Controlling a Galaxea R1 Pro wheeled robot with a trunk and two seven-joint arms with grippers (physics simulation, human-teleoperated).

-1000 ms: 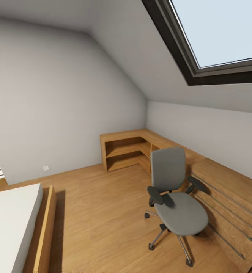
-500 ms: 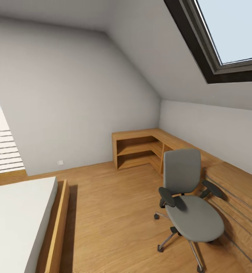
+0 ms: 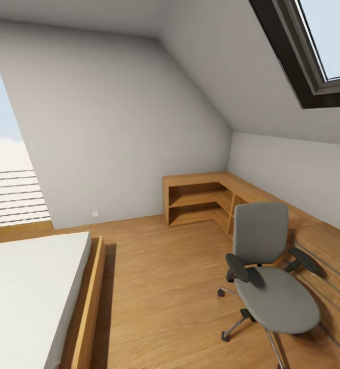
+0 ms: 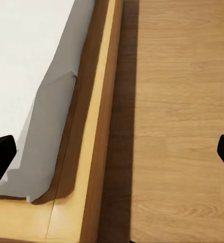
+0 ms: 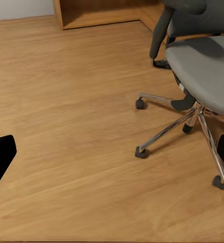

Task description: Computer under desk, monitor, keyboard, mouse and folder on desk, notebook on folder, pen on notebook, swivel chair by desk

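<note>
One swivel chair (image 3: 267,271) stands before you on the wood floor (image 3: 165,277), its empty seat beside a low wooden dresser (image 3: 323,256) cut off at the frame edge. One bed (image 3: 32,292) lies opposite, one corner shelf (image 3: 200,202) behind. Your left gripper (image 4: 112,157) and right gripper (image 5: 112,154) are spread wide, holding nothing; only their fingertips show.

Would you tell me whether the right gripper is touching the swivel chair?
Apart. In the right wrist view, the swivel chair stands farther off, beyond the right gripper's fingertips.

attic bedroom (image 3: 113,128), wooden floor (image 3: 165,277)
</note>
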